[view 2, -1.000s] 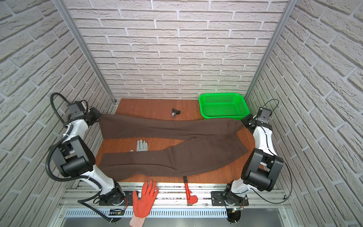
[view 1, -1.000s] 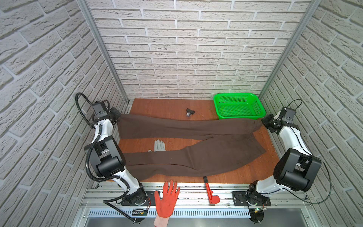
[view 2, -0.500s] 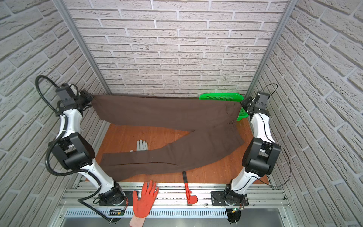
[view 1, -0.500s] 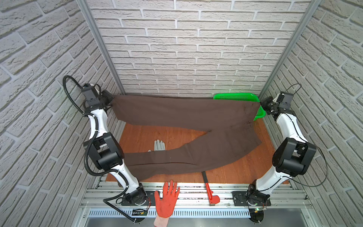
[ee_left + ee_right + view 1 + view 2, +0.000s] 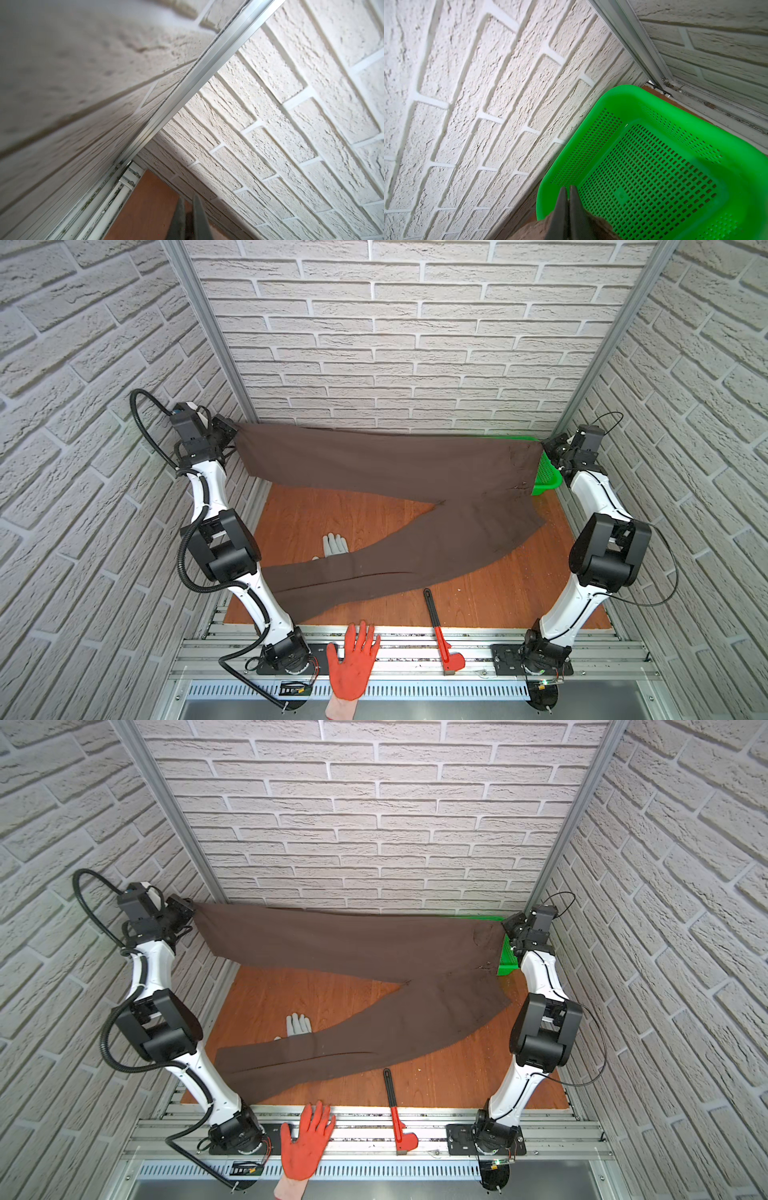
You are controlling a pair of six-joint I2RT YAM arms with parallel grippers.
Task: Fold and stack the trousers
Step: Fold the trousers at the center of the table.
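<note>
The wooden tabletop (image 5: 498,597) carries the trousers (image 5: 395,472), one dark brown pair in soft matte cloth with two wide legs, seen in both top views (image 5: 353,944). Their far leg hangs raised and stretched along the back wall, its long axis running side to side, hem at the left and waistband at the right. From the crotch the near leg slopes down and lies flat on the wood, pointing diagonally to the near left corner. The green mesh basket (image 5: 546,477) sits at the far right corner, mostly hidden behind the waist. The left gripper (image 5: 230,435) is clamped tight on the hem corner, and the right gripper (image 5: 546,445) is pinched on the waistband, brown cloth bunched at its fingers (image 5: 560,207). A red pipe wrench (image 5: 440,635) lies at the front edge, an orange glove (image 5: 353,659) rests on the rail, and a grey glove (image 5: 334,544) peeks from under the near leg
</note>
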